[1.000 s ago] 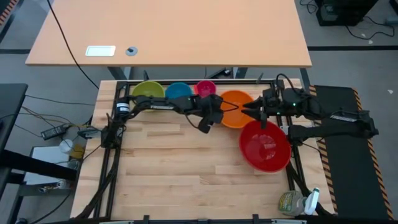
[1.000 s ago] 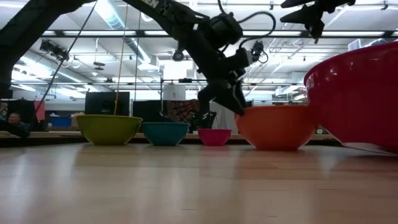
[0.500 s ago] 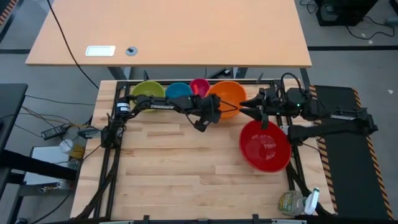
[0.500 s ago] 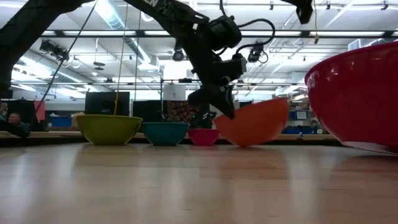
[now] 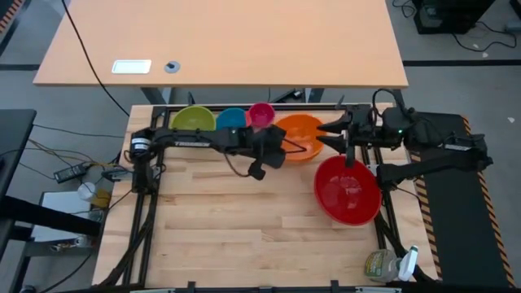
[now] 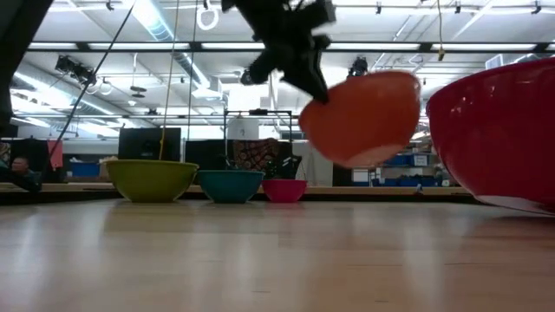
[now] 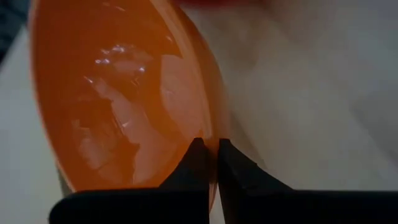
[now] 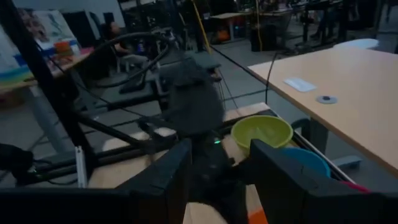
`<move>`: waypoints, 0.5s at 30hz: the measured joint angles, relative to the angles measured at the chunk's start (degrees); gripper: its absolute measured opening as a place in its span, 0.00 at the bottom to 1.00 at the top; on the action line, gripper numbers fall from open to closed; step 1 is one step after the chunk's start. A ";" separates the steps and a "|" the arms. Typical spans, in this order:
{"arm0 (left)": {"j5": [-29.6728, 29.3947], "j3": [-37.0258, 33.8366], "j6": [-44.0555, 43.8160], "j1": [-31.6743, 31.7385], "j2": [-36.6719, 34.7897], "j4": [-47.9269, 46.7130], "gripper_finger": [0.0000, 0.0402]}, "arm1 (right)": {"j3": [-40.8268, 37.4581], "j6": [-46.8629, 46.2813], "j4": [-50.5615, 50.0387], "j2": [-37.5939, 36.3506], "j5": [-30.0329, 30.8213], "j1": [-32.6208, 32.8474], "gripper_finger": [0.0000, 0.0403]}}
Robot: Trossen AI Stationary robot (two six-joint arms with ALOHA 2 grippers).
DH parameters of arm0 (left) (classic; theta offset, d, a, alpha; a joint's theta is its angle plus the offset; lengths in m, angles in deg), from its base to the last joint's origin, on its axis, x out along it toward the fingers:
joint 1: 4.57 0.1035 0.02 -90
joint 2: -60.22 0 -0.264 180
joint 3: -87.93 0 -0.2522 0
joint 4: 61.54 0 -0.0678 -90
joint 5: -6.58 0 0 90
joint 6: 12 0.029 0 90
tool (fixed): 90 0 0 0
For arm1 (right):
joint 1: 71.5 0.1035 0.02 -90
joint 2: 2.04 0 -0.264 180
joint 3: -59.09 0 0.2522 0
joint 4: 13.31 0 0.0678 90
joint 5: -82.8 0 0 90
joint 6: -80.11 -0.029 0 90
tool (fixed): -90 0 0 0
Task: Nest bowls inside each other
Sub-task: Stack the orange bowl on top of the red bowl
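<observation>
Against the table's far edge stand a yellow-green bowl [image 5: 193, 120], a blue bowl [image 5: 231, 119] and a pink bowl [image 5: 260, 114], each on its base. The big red bowl [image 5: 347, 190] sits at the right. An orange bowl [image 5: 301, 134] hangs in the air [image 6: 360, 117], with my left gripper [image 5: 281, 149] shut on its rim. My right gripper [image 5: 326, 134] stands open and high by the orange bowl's right side, touching nothing. My left gripper pinches the orange bowl's rim [image 7: 214, 144] on the bowl's near-left side, one finger [image 7: 198, 167] inside the bowl and the other [image 7: 235, 169] outside. The fingers come slanting down from the table's left. The bowl hangs tilted and clear of the table [image 6: 360, 117].
Black frame rails [image 5: 244, 107] run around the wooden table top. A spray bottle [image 5: 387, 264] lies at the near right corner. Bare wood [image 5: 244, 220] fills the near half of the table. A second table [image 5: 220, 41] stands beyond the far edge.
My left gripper has taken hold of the orange bowl's rim and gone up. The bowl first tipped onto its far side, then rose clear of the table, hanging tilted. My right gripper has risen.
</observation>
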 joint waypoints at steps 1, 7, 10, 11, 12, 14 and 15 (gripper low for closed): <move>0.00 0.00 0.43 -0.95 -0.50 0.57 0.02 | 0.44 -0.35 -0.24 0.00 -0.13 0.07 0.42; -0.28 0.04 5.30 -6.06 -1.70 6.59 0.02 | 5.57 0.53 0.49 -0.22 -0.19 0.41 0.42; -2.08 0.02 7.60 -7.42 -1.59 9.86 0.02 | 8.16 1.27 1.92 -0.24 -0.19 0.41 0.42; -3.29 0.02 8.08 -7.79 -1.59 10.98 0.02 | 8.50 1.18 2.28 -0.26 -0.21 0.41 0.42; -4.08 0.02 8.32 -8.04 -1.59 12.44 0.02 | 8.73 1.08 2.51 -0.26 -0.20 0.41 0.42; -3.76 0.02 8.39 -8.41 -1.59 15.80 0.03 | 8.76 0.92 3.04 -0.40 -0.21 0.41 0.42; -2.14 0.03 8.58 -8.56 -1.59 17.17 0.03 | 8.76 0.85 3.11 -0.41 -0.21 0.41 0.42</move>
